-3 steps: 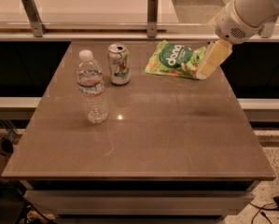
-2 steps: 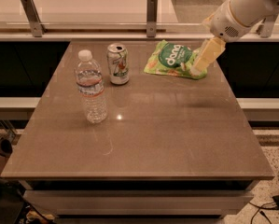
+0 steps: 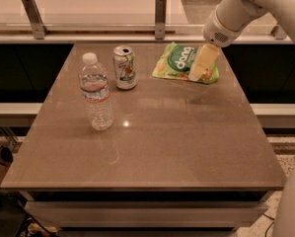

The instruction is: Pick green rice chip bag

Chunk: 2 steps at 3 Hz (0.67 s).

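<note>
The green rice chip bag (image 3: 179, 62) lies flat at the back right of the brown table (image 3: 152, 137). It is light green with a dark green round logo and white "dang" lettering. My gripper (image 3: 197, 74) hangs from the white arm at the upper right. Its cream-coloured tip points down over the right half of the bag, well above its surface, and hides part of it.
A green-and-white soda can (image 3: 124, 67) stands left of the bag. A clear water bottle (image 3: 96, 93) with a white cap stands at the left of the table. A rail with metal posts (image 3: 160, 17) runs behind the table.
My gripper has moved left and down, from the bag's right edge to over its right half. The bag, can and bottle have not moved.
</note>
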Each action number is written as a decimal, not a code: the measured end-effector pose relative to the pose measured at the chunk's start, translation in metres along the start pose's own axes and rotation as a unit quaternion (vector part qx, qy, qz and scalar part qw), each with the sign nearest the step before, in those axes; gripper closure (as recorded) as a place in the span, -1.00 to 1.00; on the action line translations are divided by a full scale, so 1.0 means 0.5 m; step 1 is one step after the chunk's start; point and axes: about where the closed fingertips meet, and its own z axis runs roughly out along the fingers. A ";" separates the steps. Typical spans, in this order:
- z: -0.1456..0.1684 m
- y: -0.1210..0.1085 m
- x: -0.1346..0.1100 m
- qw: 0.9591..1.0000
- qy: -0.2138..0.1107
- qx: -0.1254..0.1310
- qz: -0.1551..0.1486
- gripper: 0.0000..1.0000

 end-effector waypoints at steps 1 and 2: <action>0.048 -0.011 0.016 0.999 0.045 0.001 0.014 -1.00; 0.081 -0.031 0.047 0.997 0.063 -0.008 0.033 -1.00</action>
